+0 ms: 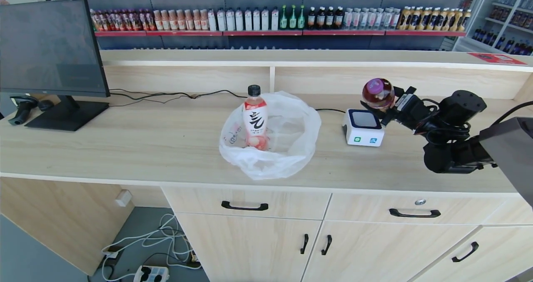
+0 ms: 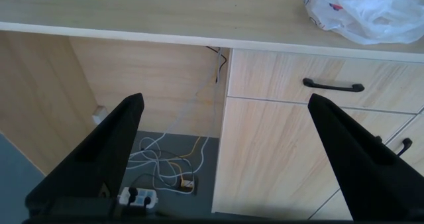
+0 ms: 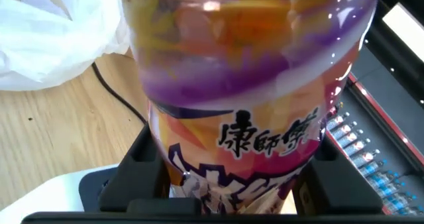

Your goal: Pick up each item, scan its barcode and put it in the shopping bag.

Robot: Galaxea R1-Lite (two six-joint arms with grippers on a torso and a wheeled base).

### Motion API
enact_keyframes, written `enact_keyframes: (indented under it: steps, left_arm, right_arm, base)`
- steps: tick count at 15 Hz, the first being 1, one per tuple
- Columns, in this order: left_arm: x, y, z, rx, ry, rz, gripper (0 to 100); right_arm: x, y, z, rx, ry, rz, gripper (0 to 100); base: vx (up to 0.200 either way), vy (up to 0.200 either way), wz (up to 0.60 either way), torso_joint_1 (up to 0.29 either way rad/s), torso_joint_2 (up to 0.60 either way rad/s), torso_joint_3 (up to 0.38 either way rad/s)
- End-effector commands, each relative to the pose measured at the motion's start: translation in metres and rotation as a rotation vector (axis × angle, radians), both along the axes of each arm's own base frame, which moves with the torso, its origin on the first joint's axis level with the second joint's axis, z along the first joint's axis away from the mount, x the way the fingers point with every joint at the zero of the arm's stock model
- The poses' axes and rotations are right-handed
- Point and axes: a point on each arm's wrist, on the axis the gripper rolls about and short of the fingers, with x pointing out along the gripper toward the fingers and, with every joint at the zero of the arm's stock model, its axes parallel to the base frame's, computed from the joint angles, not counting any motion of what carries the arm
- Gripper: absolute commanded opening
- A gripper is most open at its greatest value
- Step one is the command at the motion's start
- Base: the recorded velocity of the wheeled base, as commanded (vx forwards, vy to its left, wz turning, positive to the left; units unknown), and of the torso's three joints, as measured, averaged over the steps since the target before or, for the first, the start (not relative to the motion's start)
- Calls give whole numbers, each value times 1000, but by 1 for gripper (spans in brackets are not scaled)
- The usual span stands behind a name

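The right gripper (image 1: 384, 99) has its jaws closed on a bottle (image 1: 378, 92). The black fingers (image 3: 142, 174) press on both sides of its label. The bottle has a purple cap and a red drink inside, and it is tipped so the cap points at the camera. It hangs in the air just past the scanner (image 1: 363, 128), which is at about 7 o'clock from it on the counter (image 1: 125, 148).

I think the step now is the scan. To do it well, the bottle should come down low over the scanner's dark top. The barcode should be turned to face that window. I cannot tell where the barcode is. Hold the bottle steady, and grip it firmly so the smooth plastic does not slip.

The bag (image 1: 270, 136) lies at 9 o'clock from the scanner, open at the top. The other bottle (image 1: 255, 117) stands inside it. The drop should go in beside that one, so it is not knocked over.

The left gripper (image 2: 225, 101) has its jaws wide apart and holds nothing. It hangs low in front of the cupboards, below a drawer handle (image 2: 333, 87).
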Motion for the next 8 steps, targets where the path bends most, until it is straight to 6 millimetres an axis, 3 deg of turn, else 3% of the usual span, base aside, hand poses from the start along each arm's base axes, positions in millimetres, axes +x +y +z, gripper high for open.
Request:
enact_keyframes:
  steps: [1,5,8]
  left_arm:
    - [0,0,0,-5,1,1,100]
    - [0,0,0,-4,2,1,100]
    - [0,0,0,-8,2,1,100]
  right_arm:
    - [1,-1,-1,0,0,-1,0]
    - [2,0,-4,3,10,-2,0]
    - [-3,5,12,2,10,7,0]
  base:
    - [0,0,0,0,0,0]
    - [0,0,0,0,0,0]
    - [0,0,0,0,0,0]
